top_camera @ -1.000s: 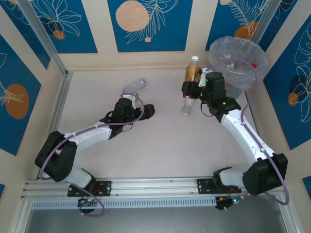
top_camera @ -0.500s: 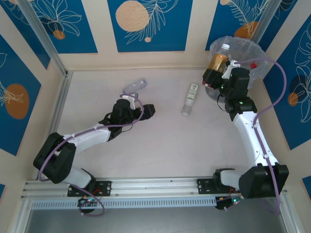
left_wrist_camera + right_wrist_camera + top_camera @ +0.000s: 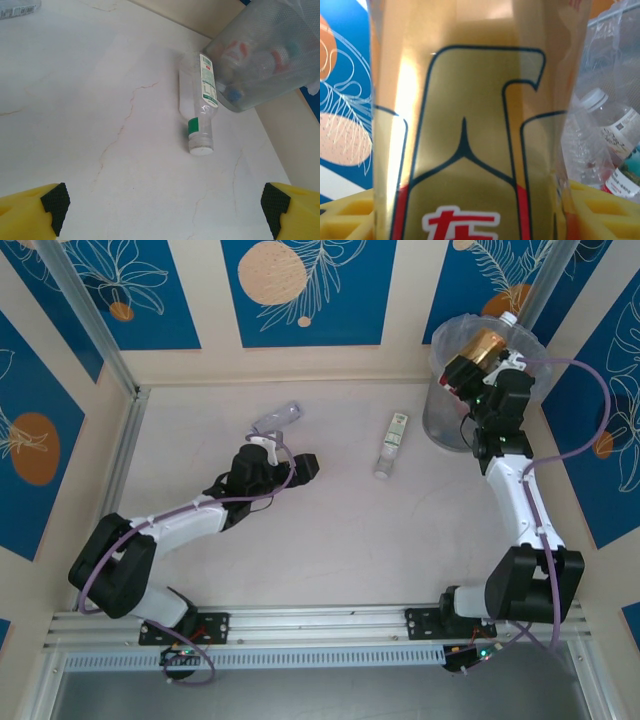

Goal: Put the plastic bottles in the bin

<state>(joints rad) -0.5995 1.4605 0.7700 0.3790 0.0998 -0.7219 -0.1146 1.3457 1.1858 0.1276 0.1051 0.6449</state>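
At the upper right of the top view, the right fingers (image 3: pixel 600 212) clamp the orange-brown bottle (image 3: pixel 484 344) tilted over the bin (image 3: pixel 445 422) — poised, it seems, for dropping. The left fingers (image 3: pixel 27 215) are spread wide, facing the green-white bottle (image 3: pixel 201 105) lying on the surface (image 3: pixel 330 530).

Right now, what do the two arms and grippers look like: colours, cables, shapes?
Both arms have white links and bulky black joints. A lilac cable runs along the left arm and loops off the right arm. The left gripper has yellow fingers with black pads; the right gripper's fingers are yellow too.
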